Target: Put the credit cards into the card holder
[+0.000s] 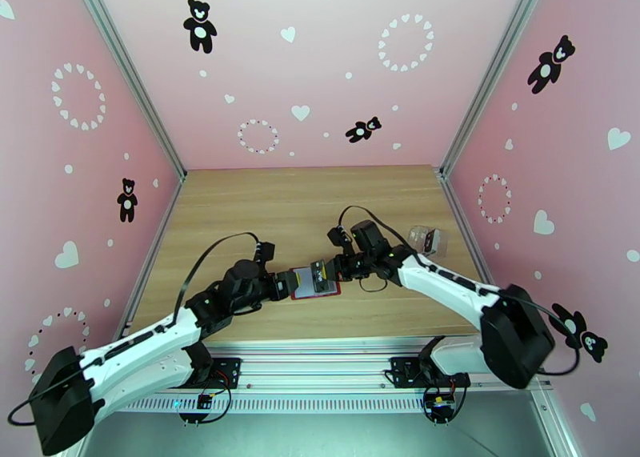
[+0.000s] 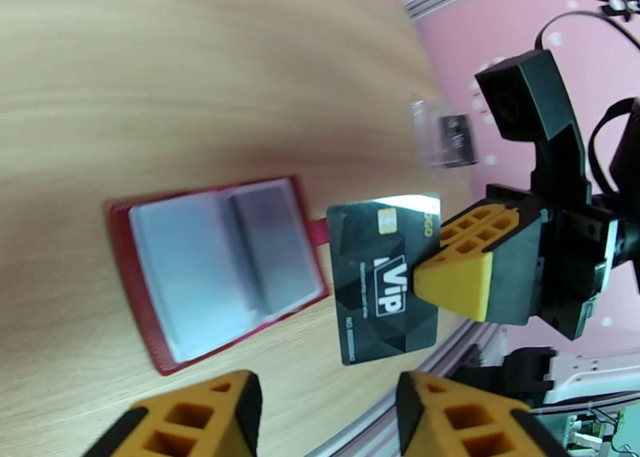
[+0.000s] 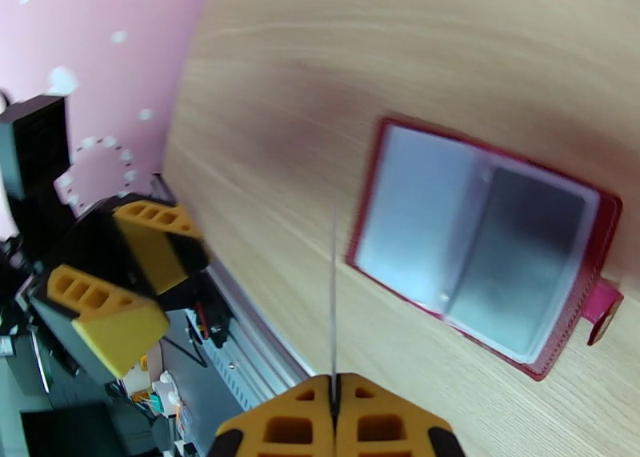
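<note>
Pinched flat together at the bottom of the right wrist view, the right claw (image 3: 334, 390) grips a credit card (image 3: 334, 290), seen there edge-on as a thin pale line. From the left wrist camera the same card shows its black face with a chip and white "VIP" lettering, one yellow finger pressed on its right side.

On the wooden desk (image 1: 320, 202) the card holder (image 3: 488, 250) lies opened flat, dark red rim outward and grey pockets up, its snap tab poking out on the side toward the right claw. A clear plastic case (image 1: 426, 241) sits near the right wall, well apart from the holder and beyond the right arm.

Across the holder, the left claw (image 2: 328, 422) hangs with its jaws parted and nothing between them. From above, the two claws meet over the holder and hide much of it.

The card is held just beside the holder's tab edge, outside the pockets.
</note>
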### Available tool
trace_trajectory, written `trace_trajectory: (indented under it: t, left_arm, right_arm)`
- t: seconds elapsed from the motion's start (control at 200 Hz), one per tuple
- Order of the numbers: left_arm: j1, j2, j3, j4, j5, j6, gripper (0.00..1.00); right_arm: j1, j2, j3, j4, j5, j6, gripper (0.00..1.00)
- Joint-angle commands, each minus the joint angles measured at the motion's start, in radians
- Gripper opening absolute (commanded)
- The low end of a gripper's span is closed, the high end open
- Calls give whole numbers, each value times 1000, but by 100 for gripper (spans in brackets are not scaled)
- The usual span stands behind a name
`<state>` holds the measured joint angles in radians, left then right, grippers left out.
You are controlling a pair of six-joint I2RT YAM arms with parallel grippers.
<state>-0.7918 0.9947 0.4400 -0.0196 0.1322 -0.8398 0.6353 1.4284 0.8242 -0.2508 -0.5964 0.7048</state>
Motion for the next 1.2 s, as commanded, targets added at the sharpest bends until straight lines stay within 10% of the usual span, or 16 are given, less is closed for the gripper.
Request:
trace_trajectory:
  t: [0.0,1.196]
  left_arm:
    - [18,103,-3,42,-1,-7,42]
    - [73,479,-3,256,70,-56,34]
  right_arm:
    - [-6,60,17,17,30,33,0]
    - [-58,251,65,101,-9,69,0]
